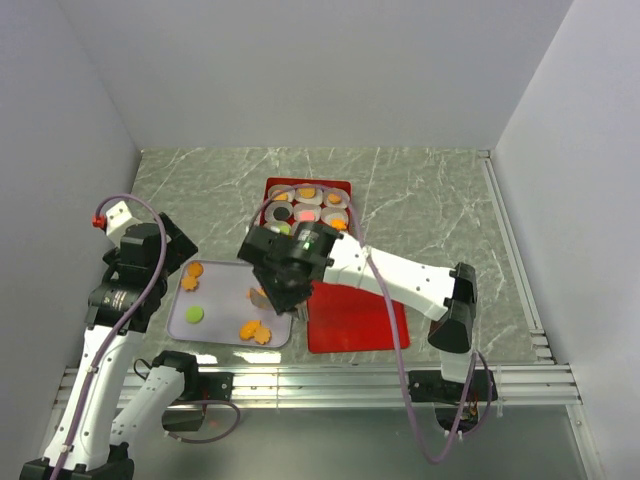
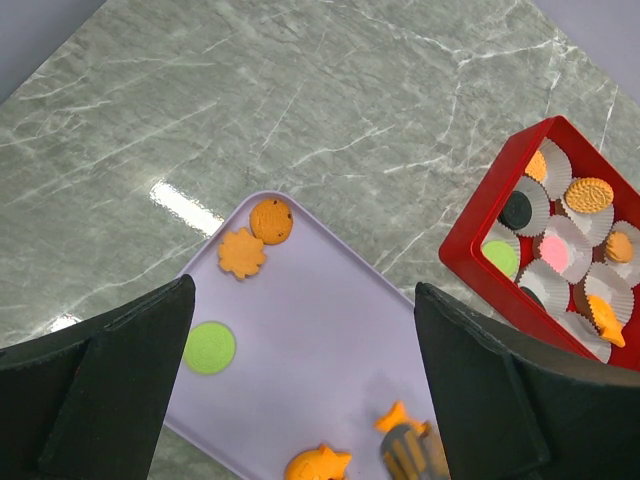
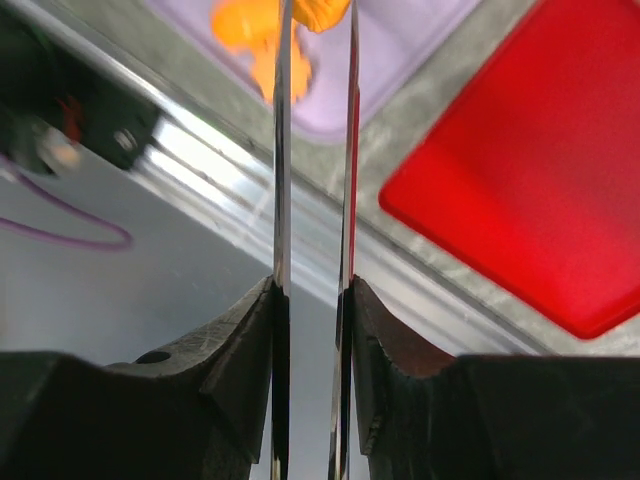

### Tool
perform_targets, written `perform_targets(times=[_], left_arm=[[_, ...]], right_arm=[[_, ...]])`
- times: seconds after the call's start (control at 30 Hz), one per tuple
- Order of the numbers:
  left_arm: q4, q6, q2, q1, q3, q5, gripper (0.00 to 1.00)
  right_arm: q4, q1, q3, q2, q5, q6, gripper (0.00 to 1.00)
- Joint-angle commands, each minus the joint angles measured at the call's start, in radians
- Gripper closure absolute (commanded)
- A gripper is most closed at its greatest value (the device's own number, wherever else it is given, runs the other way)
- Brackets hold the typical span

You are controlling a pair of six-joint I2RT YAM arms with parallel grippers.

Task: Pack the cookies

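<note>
Several cookies lie on a lavender tray [image 1: 225, 300]: a round orange one [image 2: 271, 220], an orange flower [image 2: 241, 253], a green disc [image 2: 210, 347] and another orange one [image 2: 317, 464]. My right gripper [image 1: 278, 295] hangs over the tray's right part. Its thin metal blades [image 3: 314, 30] stand narrowly apart with an orange cookie [image 3: 320, 10] between their tips; it also shows in the left wrist view [image 2: 398, 416]. My left gripper [image 2: 305, 400] is wide open and empty above the tray's left end [image 1: 172, 243].
A red box [image 2: 480, 250] behind the tray holds white paper cups with cookies: black [image 2: 516, 210], pink [image 2: 555, 250], green [image 2: 502, 257], orange [image 2: 589, 194]. A red lid [image 1: 355, 320] lies flat right of the tray. An aluminium rail [image 1: 330, 380] runs along the near edge.
</note>
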Motion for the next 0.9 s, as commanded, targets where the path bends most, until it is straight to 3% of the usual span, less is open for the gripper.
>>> perform_targets(times=[0.0, 0.33, 0.67, 0.87], left_arm=[[0.016, -0.004, 0.004, 0.004, 0.003, 0.003, 0.03], [0.015, -0.004, 0.019, -0.007, 0.004, 0.004, 0.03], [0.013, -0.004, 0.028, -0.027, 0.004, 0.003, 0.02], [0.013, -0.002, 0.037, -0.039, 0.006, 0.006, 0.03]], right_arm=[[-0.019, -0.072, 0.11, 0.002, 0.03, -0.025, 0.69], [-0.056, -0.314, 0.24, 0.022, 0.045, -0.101, 0.69], [0.018, -0.501, 0.034, -0.07, 0.101, -0.151, 0.69], [0.047, -0.538, -0.053, -0.086, 0.117, -0.165, 0.69]])
